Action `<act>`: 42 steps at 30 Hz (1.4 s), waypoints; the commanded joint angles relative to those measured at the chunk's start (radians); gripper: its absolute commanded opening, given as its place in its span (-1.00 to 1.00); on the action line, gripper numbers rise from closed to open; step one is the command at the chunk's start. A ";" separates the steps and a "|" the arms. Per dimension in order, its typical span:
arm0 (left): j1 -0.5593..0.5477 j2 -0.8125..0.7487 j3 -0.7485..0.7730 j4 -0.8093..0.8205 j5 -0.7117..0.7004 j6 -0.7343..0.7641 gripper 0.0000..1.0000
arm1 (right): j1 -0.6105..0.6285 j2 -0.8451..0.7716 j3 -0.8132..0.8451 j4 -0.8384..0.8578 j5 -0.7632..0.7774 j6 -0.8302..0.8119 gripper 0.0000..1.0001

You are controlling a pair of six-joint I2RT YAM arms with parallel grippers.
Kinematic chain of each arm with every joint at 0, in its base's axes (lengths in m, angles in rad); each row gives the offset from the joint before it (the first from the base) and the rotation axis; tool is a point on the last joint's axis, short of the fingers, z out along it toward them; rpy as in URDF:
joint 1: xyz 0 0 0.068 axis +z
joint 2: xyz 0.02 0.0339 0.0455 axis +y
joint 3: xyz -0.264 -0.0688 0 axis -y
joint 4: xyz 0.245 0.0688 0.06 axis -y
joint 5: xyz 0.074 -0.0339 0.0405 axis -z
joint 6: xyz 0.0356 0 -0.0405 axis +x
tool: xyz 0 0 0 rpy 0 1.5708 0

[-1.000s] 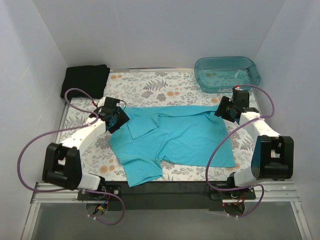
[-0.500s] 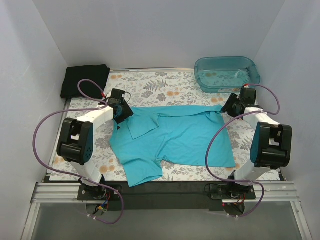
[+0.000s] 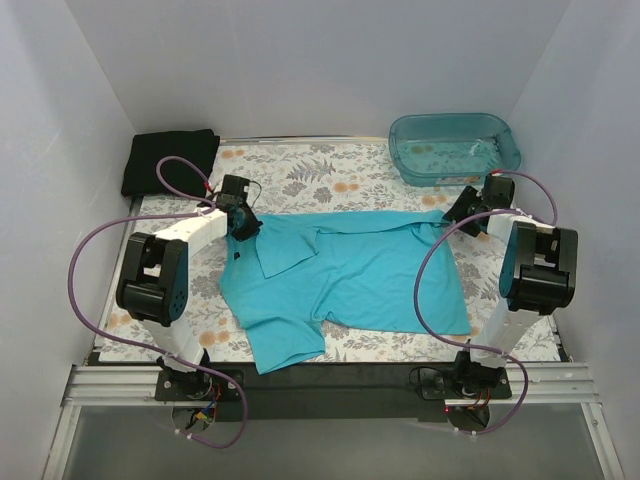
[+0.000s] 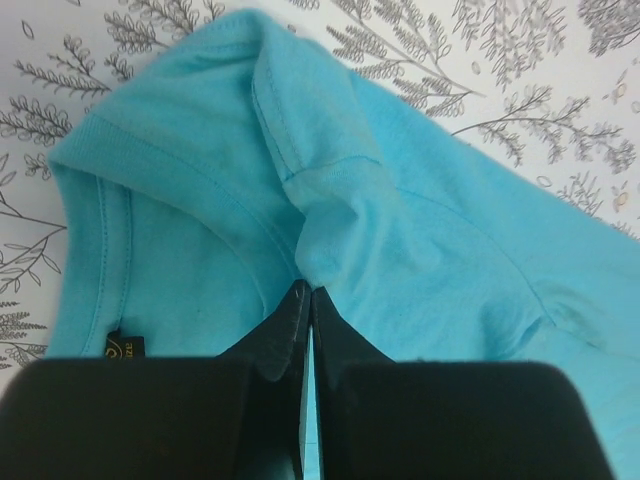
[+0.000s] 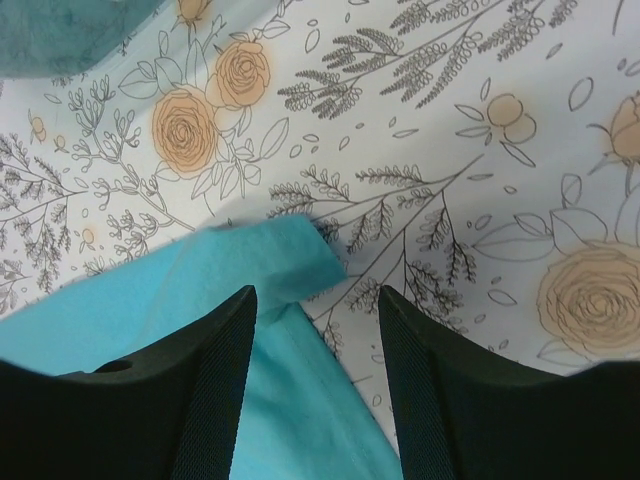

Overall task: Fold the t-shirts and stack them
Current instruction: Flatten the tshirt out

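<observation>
Turquoise t-shirt (image 3: 350, 275): spread out on the floral counter (image 3: 330, 170), with a flap folded over near its left end.
Left pincer (image 3: 243, 228): at the turquoise t-shirt's far-left corner, on the cloth.
Right pincer (image 3: 452, 215): at its far-right corner.
Black t-shirt (image 3: 170, 160): folded flat, beyond its left end, well apart.
Teal tub (image 3: 510, 150): beyond its right end, apart.

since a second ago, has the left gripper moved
Yes. The left gripper has shifted farther back, closer to the black t-shirt.

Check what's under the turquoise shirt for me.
The floral table cover shows all round the turquoise shirt, which lies on it. Anything else beneath the cloth is hidden.
</observation>
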 commanded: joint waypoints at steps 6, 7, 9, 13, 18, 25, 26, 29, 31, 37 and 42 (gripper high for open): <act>0.029 -0.059 0.053 0.003 0.005 0.012 -1.00 | -0.021 0.086 0.065 0.116 -0.076 0.035 -0.03; 0.029 -0.062 0.053 0.003 0.007 0.014 -1.00 | -0.021 0.086 0.061 0.121 -0.079 0.037 -0.04; 0.031 -0.063 0.054 0.001 0.008 0.014 -1.00 | -0.019 0.089 0.059 0.124 -0.084 0.038 -0.09; 0.040 -0.076 0.062 -0.009 0.011 0.015 -1.00 | -0.021 0.098 0.068 0.125 -0.110 0.034 -0.30; 0.066 -0.102 0.079 -0.022 0.018 0.015 -1.00 | -0.021 0.078 0.099 0.125 -0.145 0.006 -0.79; 0.100 -0.132 0.120 -0.078 0.036 0.023 -1.00 | -0.018 0.011 0.133 0.114 -0.173 -0.074 -0.97; 0.103 -0.140 0.119 -0.080 0.038 0.025 -1.00 | -0.016 0.002 0.134 0.113 -0.181 -0.081 -0.97; 0.120 -0.175 0.114 -0.091 0.038 0.029 -1.00 | -0.006 -0.041 0.144 0.098 -0.181 -0.118 -0.97; 0.130 -0.192 0.111 -0.100 0.044 0.032 -1.00 | 0.011 -0.052 0.153 0.082 -0.178 -0.141 -0.97; 0.156 -0.212 0.074 -0.109 0.056 0.035 -1.00 | 0.065 -0.066 0.182 0.013 -0.118 -0.209 -0.95; 0.164 -0.212 0.056 -0.114 0.080 0.029 -1.00 | 0.077 -0.098 0.113 -0.024 -0.078 -0.192 -0.95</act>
